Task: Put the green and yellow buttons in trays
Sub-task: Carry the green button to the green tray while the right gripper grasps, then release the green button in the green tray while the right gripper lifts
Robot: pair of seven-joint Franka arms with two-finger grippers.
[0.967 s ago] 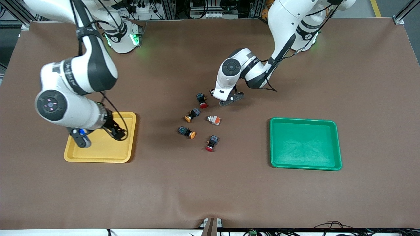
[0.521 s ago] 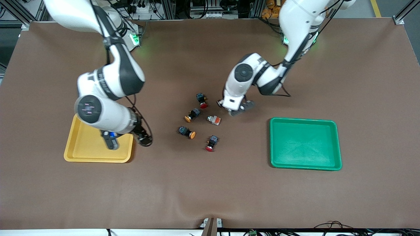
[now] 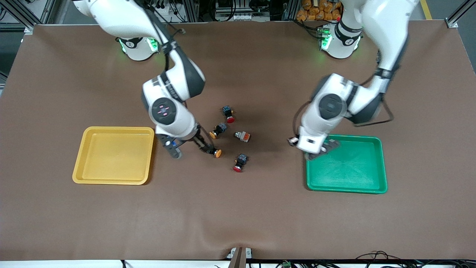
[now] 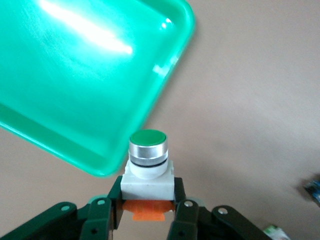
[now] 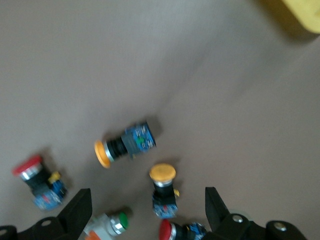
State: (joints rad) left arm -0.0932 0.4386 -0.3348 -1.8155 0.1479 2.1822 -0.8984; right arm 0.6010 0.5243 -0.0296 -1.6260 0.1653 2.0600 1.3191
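The left end effector (image 4: 147,212) pinches a white-bodied push-button switch with an orange block and green cap (image 4: 147,160) between its dark fingers (image 4: 182,212); it hangs over the corner of the shallow green plastic tray (image 3: 357,175) that lies toward the left arm's end of the brown surface (image 3: 238,216). In the left wrist view the cap points up the picture, just off the tray's rounded rim.

The right end effector (image 3: 189,147) is spread wide, its fingers (image 5: 75,210) standing well apart, above the cluster of loose switches at the middle of the surface. Under it lies a black-bodied switch with a yellow-orange round cap (image 3: 215,152). A second yellow-capped switch (image 3: 217,130) lies farther from the front camera. Beside that one, toward the left arm's end, lies a second white-bodied green-capped switch (image 3: 243,136). A black-bodied red-capped switch (image 3: 228,113) lies farthest from the front camera, and another red-capped switch (image 3: 240,163) lies nearest to it.

The shallow yellow plastic tray (image 3: 113,178) sits toward the right arm's end, holding nothing.

No readable writing shows on any of the switches or trays.
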